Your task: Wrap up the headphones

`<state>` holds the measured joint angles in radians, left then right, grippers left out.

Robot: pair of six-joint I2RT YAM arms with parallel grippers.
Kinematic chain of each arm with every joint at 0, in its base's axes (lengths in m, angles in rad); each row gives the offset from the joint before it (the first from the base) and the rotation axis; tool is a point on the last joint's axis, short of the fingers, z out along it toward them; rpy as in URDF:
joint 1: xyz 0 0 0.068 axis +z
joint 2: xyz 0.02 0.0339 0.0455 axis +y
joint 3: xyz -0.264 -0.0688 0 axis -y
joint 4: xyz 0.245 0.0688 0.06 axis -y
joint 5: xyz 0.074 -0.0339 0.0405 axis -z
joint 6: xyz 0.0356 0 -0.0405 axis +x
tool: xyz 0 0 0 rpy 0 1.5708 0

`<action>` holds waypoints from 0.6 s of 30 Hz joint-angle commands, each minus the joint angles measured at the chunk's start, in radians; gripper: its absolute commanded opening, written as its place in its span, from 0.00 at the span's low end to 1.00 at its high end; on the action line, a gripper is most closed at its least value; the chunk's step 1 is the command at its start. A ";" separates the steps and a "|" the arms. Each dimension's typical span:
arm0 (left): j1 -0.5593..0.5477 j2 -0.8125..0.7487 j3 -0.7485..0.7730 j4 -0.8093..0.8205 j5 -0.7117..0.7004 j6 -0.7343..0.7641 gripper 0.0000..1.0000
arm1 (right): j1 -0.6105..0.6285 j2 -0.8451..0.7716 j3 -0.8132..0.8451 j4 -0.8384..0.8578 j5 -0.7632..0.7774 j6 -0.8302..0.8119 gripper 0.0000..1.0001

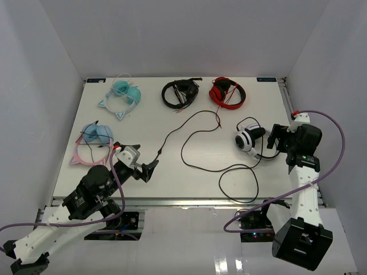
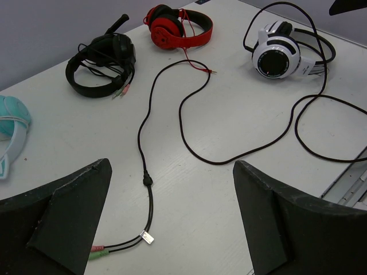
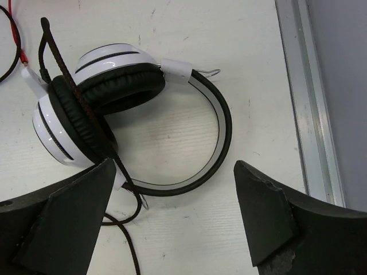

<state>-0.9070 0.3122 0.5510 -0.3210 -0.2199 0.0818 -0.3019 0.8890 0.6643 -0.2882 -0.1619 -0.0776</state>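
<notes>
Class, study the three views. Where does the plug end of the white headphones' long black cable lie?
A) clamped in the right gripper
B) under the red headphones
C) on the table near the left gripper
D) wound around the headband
C: the cable runs from the headphones across the table and ends in pink and green plugs lying loose by the open left gripper.
</notes>
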 commanded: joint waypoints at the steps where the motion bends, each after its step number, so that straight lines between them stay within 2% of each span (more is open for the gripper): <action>1: 0.003 -0.007 0.010 0.007 0.014 0.001 0.98 | -0.005 -0.033 0.008 0.046 -0.017 -0.058 0.90; 3: 0.003 -0.007 0.010 0.007 0.017 0.001 0.98 | -0.005 -0.041 0.012 0.034 -0.062 -0.093 0.90; 4: 0.003 -0.007 0.010 0.007 0.016 0.001 0.98 | -0.005 -0.041 0.020 0.010 -0.108 -0.173 0.90; 6: 0.003 -0.006 0.010 0.009 0.019 -0.001 0.98 | -0.006 -0.043 0.046 -0.082 -0.272 -0.294 0.90; 9: 0.003 -0.005 0.010 0.010 0.020 0.000 0.98 | -0.005 -0.018 0.071 -0.132 -0.351 -0.346 0.90; 14: 0.003 -0.006 -0.009 0.030 0.021 -0.023 0.98 | -0.016 0.094 0.112 -0.143 -0.317 -0.312 0.90; 18: 0.003 0.008 -0.034 0.076 -0.013 -0.078 0.98 | -0.081 0.209 0.167 -0.140 -0.282 -0.219 0.99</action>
<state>-0.9070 0.3103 0.5394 -0.2946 -0.2162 0.0618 -0.3271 1.0112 0.7518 -0.4207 -0.4528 -0.3627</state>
